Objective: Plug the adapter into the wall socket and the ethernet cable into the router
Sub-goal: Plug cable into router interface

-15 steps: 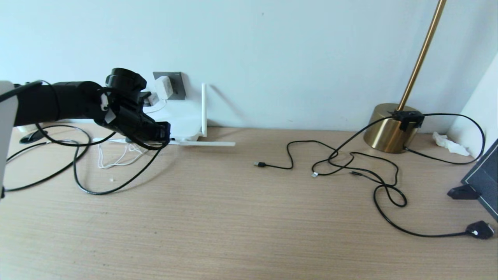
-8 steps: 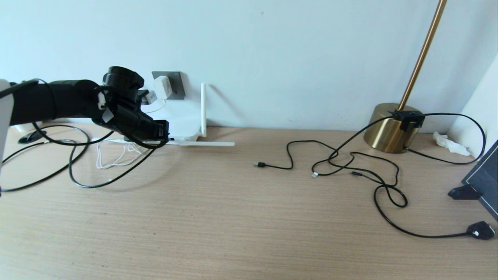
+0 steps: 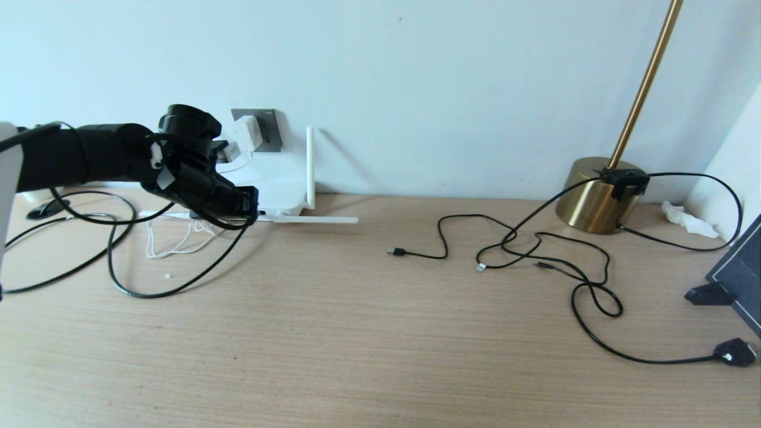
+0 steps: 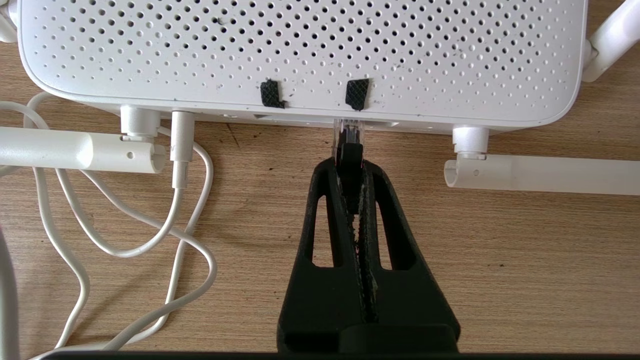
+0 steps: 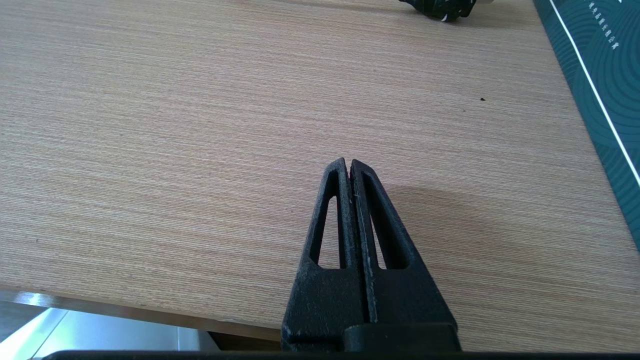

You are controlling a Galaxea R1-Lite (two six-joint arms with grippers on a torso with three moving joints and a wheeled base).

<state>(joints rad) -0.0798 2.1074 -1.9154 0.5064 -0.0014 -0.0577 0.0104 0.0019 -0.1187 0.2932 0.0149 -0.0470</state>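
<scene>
The white router (image 3: 279,187) lies flat by the wall, and its perforated top (image 4: 300,50) fills the upper third of the left wrist view. My left gripper (image 3: 247,203) (image 4: 350,167) is shut on the black boot of the ethernet cable (image 3: 148,292). The cable's clear plug (image 4: 348,134) is at the router's port edge, its tip under the rim; how deep it sits is hidden. The white adapter (image 3: 248,132) sits in the grey wall socket (image 3: 267,128), and its white cord (image 4: 180,165) runs into the router. My right gripper (image 5: 349,165) is shut and empty above the table's front edge.
A brass lamp base (image 3: 594,196) with a clip stands at the back right. Black USB cables (image 3: 505,249) sprawl across the middle right and end in a black plug (image 3: 734,351). A dark board (image 3: 740,273) leans at the right edge. The router's front antennas (image 4: 540,172) lie level, and another stands upright by the wall.
The slack loop of the ethernet cable lifted a little off the table and has settled back. The left gripper has hardly moved at the router's edge.
</scene>
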